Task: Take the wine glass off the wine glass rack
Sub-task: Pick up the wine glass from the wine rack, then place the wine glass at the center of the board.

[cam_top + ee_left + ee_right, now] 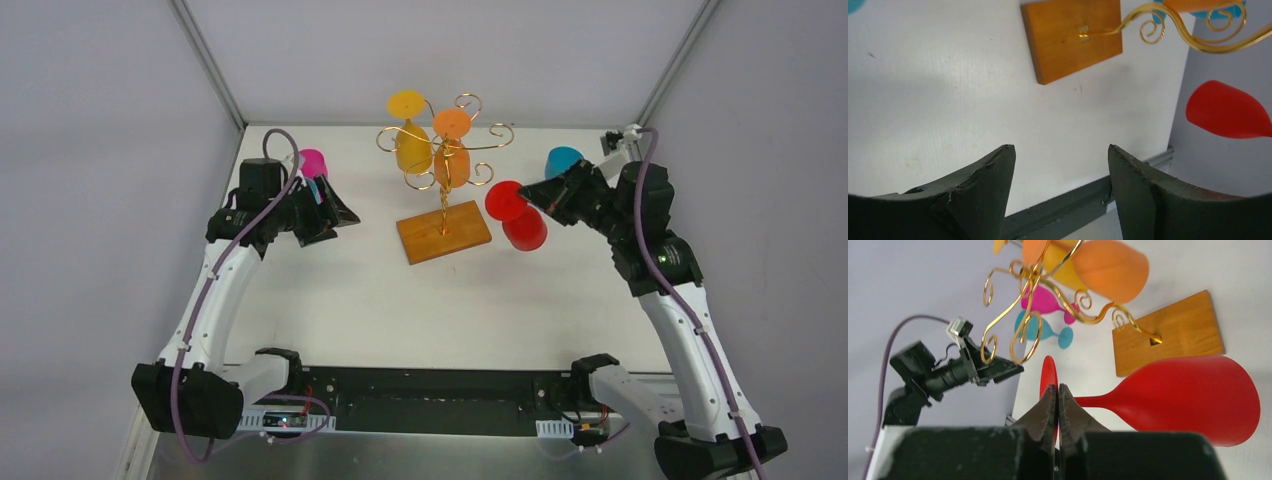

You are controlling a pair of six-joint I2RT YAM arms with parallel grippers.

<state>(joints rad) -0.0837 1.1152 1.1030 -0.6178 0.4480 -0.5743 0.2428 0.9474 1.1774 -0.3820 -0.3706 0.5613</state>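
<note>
The wine glass rack point(443, 205) is a gold wire stand with scroll arms on a brown wooden base point(443, 232), at the table's middle back. A yellow glass point(412, 145) and an orange glass point(452, 160) hang from it. A red wine glass point(520, 222) is off the rack, just right of its base. My right gripper point(545, 192) is shut on the rim of its flat foot, as the right wrist view shows point(1058, 386), with the bowl point(1188, 400) pointing away. My left gripper point(345, 212) is open and empty left of the rack point(1060, 150).
A pink glass point(313, 162) stands behind the left gripper. A blue glass point(563, 160) stands at the back right behind the right gripper. Grey walls close in the table on the left, back and right.
</note>
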